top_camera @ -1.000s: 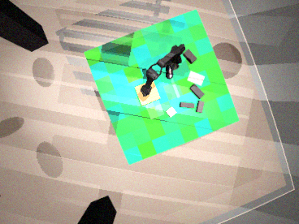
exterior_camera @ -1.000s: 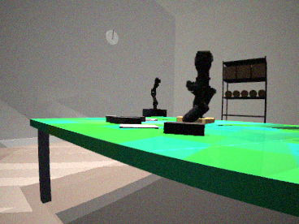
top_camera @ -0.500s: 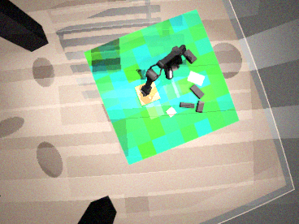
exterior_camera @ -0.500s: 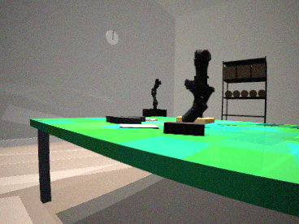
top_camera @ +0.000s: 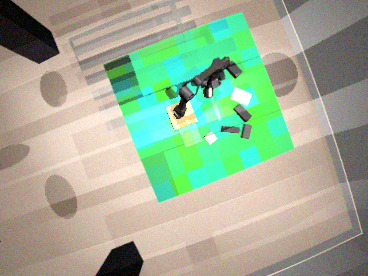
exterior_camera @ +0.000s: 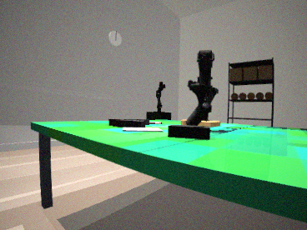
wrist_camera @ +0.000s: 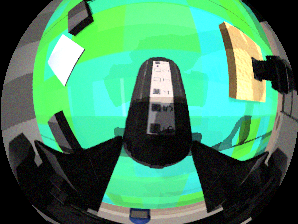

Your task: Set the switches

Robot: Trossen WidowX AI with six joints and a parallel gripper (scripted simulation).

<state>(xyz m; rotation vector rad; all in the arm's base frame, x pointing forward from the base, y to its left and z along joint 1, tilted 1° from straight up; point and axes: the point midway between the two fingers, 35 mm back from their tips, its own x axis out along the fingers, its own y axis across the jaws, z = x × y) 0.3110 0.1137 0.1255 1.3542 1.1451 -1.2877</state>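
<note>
My gripper (wrist_camera: pixel 157 143) (top_camera: pixel 210 88) is shut on the dark controller unit (wrist_camera: pixel 135 122), which it holds above the bench between its two fingers. The unit also shows small below the arm in the top view (top_camera: pixel 209 93). Its underside faces the wrist camera, with a white label (wrist_camera: pixel 162 85) in a row away from the fingers. From the far end, the first square looks filled but is small, the second and third look empty, and the fourth, fifth and sixth look filled. The numbers are blurred. The rocker switches are hidden.
Dark modules (top_camera: pixel 234 69) (top_camera: pixel 242 113) (top_camera: pixel 230 129) lie on the bench (top_camera: pixel 250 156), one of them (exterior_camera: pixel 188 132) near the exterior camera. A white sheet (top_camera: pixel 241 96) (wrist_camera: pixel 65 59) and a smaller white piece (top_camera: pixel 211 138) lie there too. The arm stands on a wooden plate (top_camera: pixel 190 120) (wrist_camera: pixel 242 70).
</note>
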